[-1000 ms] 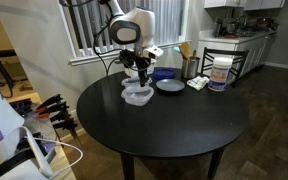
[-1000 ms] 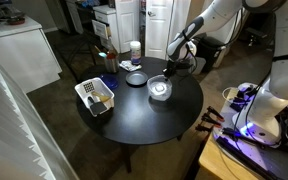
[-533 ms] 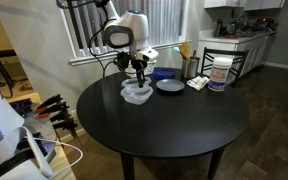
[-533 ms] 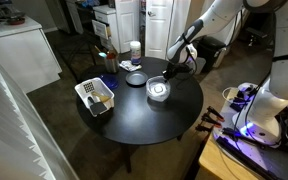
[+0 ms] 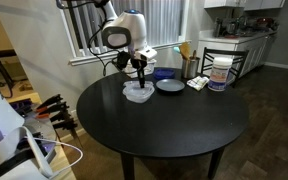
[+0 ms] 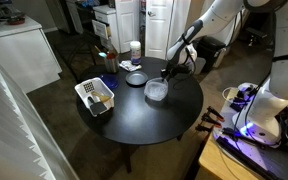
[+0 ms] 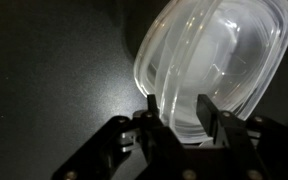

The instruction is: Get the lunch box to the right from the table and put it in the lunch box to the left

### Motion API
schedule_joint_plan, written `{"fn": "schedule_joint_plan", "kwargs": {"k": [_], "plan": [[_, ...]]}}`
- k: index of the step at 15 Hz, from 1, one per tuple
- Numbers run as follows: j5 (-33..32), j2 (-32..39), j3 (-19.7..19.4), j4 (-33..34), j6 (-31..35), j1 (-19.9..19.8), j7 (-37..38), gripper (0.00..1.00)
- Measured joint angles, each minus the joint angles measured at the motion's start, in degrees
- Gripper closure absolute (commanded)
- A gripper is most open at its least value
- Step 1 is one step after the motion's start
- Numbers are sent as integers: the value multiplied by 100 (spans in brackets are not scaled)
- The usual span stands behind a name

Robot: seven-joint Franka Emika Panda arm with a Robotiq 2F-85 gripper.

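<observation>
The fingers (image 7: 208, 112) are letting go of the wall of the lunch box to the right (image 7: 224, 60) (one inside, one outside) so it cannot slip. It seems to sit in the other lunch box.

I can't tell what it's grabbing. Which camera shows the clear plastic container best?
The wrist view: the clear container fills the upper right of the picture, its rim between the gripper fingers. Both exterior views show only a small pale shape on the black table.
</observation>
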Motion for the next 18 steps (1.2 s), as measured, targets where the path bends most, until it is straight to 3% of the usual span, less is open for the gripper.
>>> {"fn": "schedule_joint_plan", "kwargs": {"k": [4,6,7,9,18], "plan": [[0,0,0,-35,2,0,16,0],[-1,0,-2,-57,-4,0,16,0],[-14,0,-5,-68,-24,0,16,29],[-69,0,-4,-101,-116,-1,-6,28],[-276,-1,10,-206,-325,-2,-146,86]]}}
